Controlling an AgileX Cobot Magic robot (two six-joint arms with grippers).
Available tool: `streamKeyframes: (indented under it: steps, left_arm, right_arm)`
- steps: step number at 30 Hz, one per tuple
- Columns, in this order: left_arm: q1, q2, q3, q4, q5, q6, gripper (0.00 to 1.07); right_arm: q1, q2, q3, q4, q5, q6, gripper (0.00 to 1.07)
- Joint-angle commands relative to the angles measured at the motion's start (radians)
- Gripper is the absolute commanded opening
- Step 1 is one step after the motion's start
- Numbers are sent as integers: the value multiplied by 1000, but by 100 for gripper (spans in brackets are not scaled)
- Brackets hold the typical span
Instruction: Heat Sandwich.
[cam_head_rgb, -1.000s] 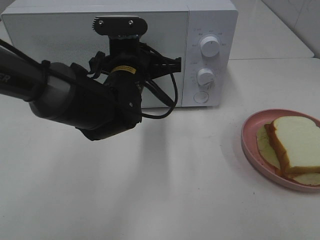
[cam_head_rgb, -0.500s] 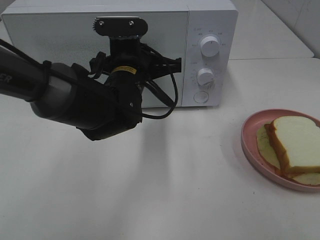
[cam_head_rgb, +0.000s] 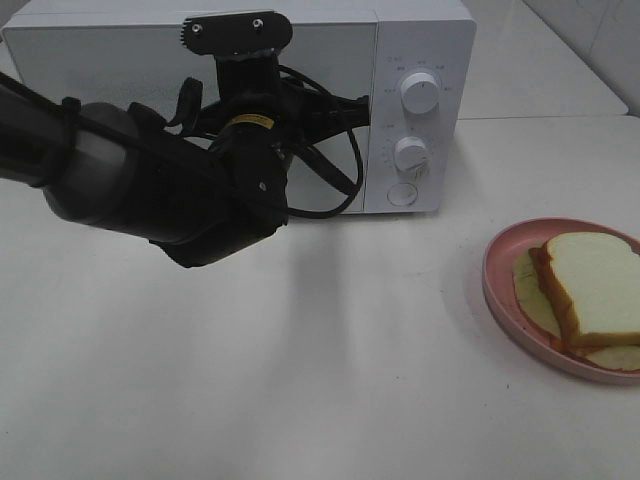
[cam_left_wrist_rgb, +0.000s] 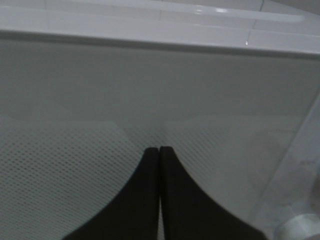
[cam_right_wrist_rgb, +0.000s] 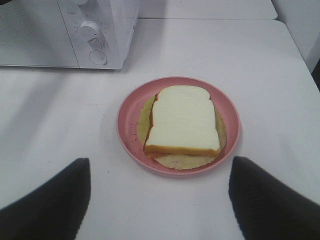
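Note:
The sandwich (cam_head_rgb: 597, 283), white bread with an orange-brown crust over a pale filling, lies on a round pink plate (cam_head_rgb: 497, 272) at the table's right edge. In the right wrist view the sandwich (cam_right_wrist_rgb: 183, 120) and the plate (cam_right_wrist_rgb: 127, 119) lie just ahead of my right gripper (cam_right_wrist_rgb: 160, 200), which is open and empty. A white microwave (cam_head_rgb: 425, 40) stands at the back with its door closed. My left gripper (cam_head_rgb: 350, 103) is shut on nothing, held close in front of the door near its right edge. The left wrist view shows the fingertips (cam_left_wrist_rgb: 159, 149) pressed together before the meshed door (cam_left_wrist_rgb: 150, 90).
Two knobs (cam_head_rgb: 418, 92) and a round button (cam_head_rgb: 401, 194) sit on the microwave's (cam_right_wrist_rgb: 100, 25) right panel. The bulky left arm (cam_head_rgb: 150, 190) and its cables hang in front of the door. White table (cam_head_rgb: 330, 380) stretches between the microwave and the plate.
The left arm has lifted slightly and shifted left in front of the microwave door, its gripper still shut. Sandwich and plate have not moved.

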Motion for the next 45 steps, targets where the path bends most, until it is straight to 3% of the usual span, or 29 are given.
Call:
streamKeyframes:
  steps: [1, 3, 7, 8, 9, 12, 13, 14, 15, 16, 17, 18, 20, 21, 22, 24, 25, 26, 27, 29, 30, 33, 34, 35, 36, 38, 39, 40, 45]
  left_arm:
    - [-21, -51, 17, 15, 77, -10, 0]
    - [-25, -67, 26, 35, 101, -24, 0]
    - [-17, -135, 85, 267, 254, -231, 0]
    - [-17, -135, 85, 267, 254, -231, 0]
    - [-9, -159, 112, 442, 293, -341, 0]
    - [17, -200, 157, 772, 321, -575, 0]
    - [17, -200, 157, 772, 321, -575, 0]
    - [44, -229, 175, 1002, 339, -756, 0]
    - [60, -239, 180, 1138, 346, -842, 0]
    - [98, -261, 182, 1427, 358, -1062, 0]
    - [112, -271, 182, 1546, 358, -1171, 0]
    - [112, -271, 182, 1546, 358, -1171, 0]
    - [147, -295, 180, 1834, 348, -1384, 0]
    - [174, -320, 178, 2061, 347, -1556, 0]
    - [174, -320, 178, 2061, 347, -1556, 0]
    - [202, -350, 178, 2292, 347, -1742, 0]
    - [220, -381, 178, 2485, 348, -1883, 0]
    - [229, -399, 178, 2575, 350, -1958, 0]
    - [229, -399, 178, 2575, 350, -1958, 0]
    - [243, -430, 180, 2677, 357, -2101, 0]
    - [268, -459, 182, 2674, 358, -2174, 0]
    - [287, -484, 182, 2674, 359, -2201, 7]
    - [306, -507, 182, 2674, 372, -2205, 22]
    - [312, -515, 182, 2674, 379, -2205, 29]
    - [312, -515, 182, 2674, 379, -2205, 29]
    - [317, -530, 182, 2674, 423, -2205, 48]
    - [317, -541, 182, 2674, 495, -2205, 65]
    - [316, -546, 182, 2674, 527, -2206, 69]
    - [314, -559, 182, 2674, 650, -2205, 69]
  right_arm:
    - [-5, -29, 3, -8, -10, 2, 75]
    - [-5, -29, 3, -8, -10, 2, 75]
    - [-5, -29, 3, -8, -10, 2, 75]
    - [-5, -29, 3, -8, -10, 2, 75]
    - [-5, -29, 3, -8, -10, 2, 75]
    - [-5, -29, 3, -8, -10, 2, 75]
    - [-5, -29, 3, -8, -10, 2, 75]
    - [-5, -29, 3, -8, -10, 2, 75]
    - [-5, -29, 3, -8, -10, 2, 75]
    - [-5, -29, 3, -8, -10, 2, 75]
    - [-5, -29, 3, -8, -10, 2, 75]
    - [-5, -29, 3, -8, -10, 2, 75]
    - [-5, -29, 3, -8, -10, 2, 75]
    - [-5, -29, 3, -8, -10, 2, 75]
    - [-5, -29, 3, -8, -10, 2, 75]
    - [-5, -29, 3, -8, -10, 2, 75]
    - [-5, -29, 3, -8, -10, 2, 75]
    - [-5, -29, 3, -8, -10, 2, 75]
    - [-5, -29, 3, -8, -10, 2, 75]
    - [-5, -29, 3, -8, -10, 2, 75]
    - [-5, -29, 3, -8, -10, 2, 75]
    - [-5, -29, 3, -8, -10, 2, 75]
    - [-5, -29, 3, -8, -10, 2, 75]
    - [-5, -29, 3, -8, -10, 2, 75]
    - [-5, -29, 3, -8, -10, 2, 75]
    - [-5, -29, 3, -8, -10, 2, 75]
    - [-5, -29, 3, -8, -10, 2, 75]
    - [-5, -29, 3, -8, -10, 2, 75]
    - [-5, -29, 3, -8, -10, 2, 75]
